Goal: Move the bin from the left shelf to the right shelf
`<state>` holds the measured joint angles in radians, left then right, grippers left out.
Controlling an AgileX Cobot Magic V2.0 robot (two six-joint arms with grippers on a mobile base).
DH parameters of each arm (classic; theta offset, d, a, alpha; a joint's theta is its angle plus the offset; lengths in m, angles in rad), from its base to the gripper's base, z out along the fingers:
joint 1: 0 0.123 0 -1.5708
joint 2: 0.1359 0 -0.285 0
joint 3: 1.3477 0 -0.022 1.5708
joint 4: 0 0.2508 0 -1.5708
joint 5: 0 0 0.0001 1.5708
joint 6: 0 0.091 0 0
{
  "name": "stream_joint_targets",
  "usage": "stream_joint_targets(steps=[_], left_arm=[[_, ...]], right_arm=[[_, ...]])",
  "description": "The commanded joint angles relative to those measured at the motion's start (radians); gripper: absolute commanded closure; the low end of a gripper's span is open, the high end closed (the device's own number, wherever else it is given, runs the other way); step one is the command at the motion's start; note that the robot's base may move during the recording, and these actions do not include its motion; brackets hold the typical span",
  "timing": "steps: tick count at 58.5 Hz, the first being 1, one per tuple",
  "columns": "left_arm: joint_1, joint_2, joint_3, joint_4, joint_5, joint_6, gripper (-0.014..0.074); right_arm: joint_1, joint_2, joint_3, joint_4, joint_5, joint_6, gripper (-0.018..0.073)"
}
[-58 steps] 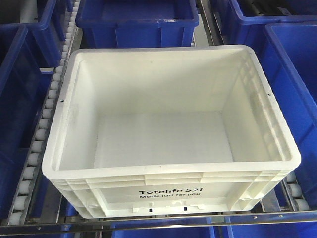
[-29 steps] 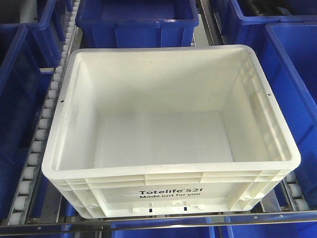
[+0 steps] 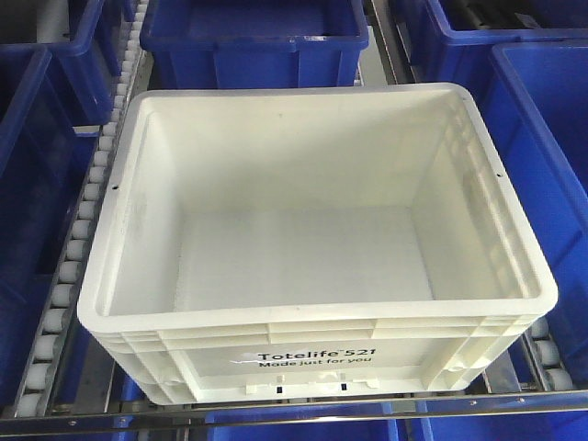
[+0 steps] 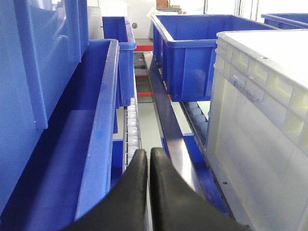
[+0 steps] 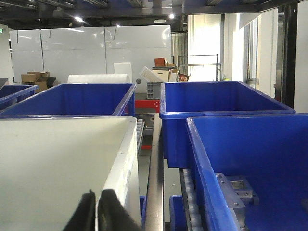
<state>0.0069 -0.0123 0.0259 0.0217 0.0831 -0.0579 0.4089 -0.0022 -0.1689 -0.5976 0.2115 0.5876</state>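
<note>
Across the last second nothing you can see has shifted: the white ribbed plastic bin printed "Totelife 521" sits exactly where it did, filling the centre of the front view on its roller lane, empty, with blue plastic bins above it and on both sides. Your left gripper shows at the bottom centre of its wrist view, its black fingers pressed together on nothing, over the gap between the white bin's ribbed side wall on the right and a long blue bin on the left. Your right gripper is likewise clenched and empty at the lower left of its view, just at the white bin's rim. Neither holds the bin, so this stillness does not tell you whether it waits for lifting or has been set down; which shelf it is on is not settled by these views.
</note>
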Motion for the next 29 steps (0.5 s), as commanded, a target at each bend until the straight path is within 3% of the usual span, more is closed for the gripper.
stream_joint_targets(steps=[1,6,19,29], left_arm=[[0.002,-0.015,0.02,-0.002,-0.075,-0.011,0.0603],[0.002,-0.015,0.02,-0.002,-0.075,-0.011,0.0603],[0.002,-0.015,0.02,-0.002,-0.075,-0.011,0.0603],[0.002,-0.015,0.02,-0.002,-0.075,-0.011,0.0603]], right_arm=[[-0.002,0.012,-0.027,-0.021,-0.062,-0.007,0.0566],[-0.011,0.012,-0.027,-0.008,-0.05,-0.073,0.0566],[-0.228,0.012,-0.027,0.383,-0.051,-0.398,0.0566],[-0.347,0.01,0.05,0.511,-0.133,-0.582,0.0566]])
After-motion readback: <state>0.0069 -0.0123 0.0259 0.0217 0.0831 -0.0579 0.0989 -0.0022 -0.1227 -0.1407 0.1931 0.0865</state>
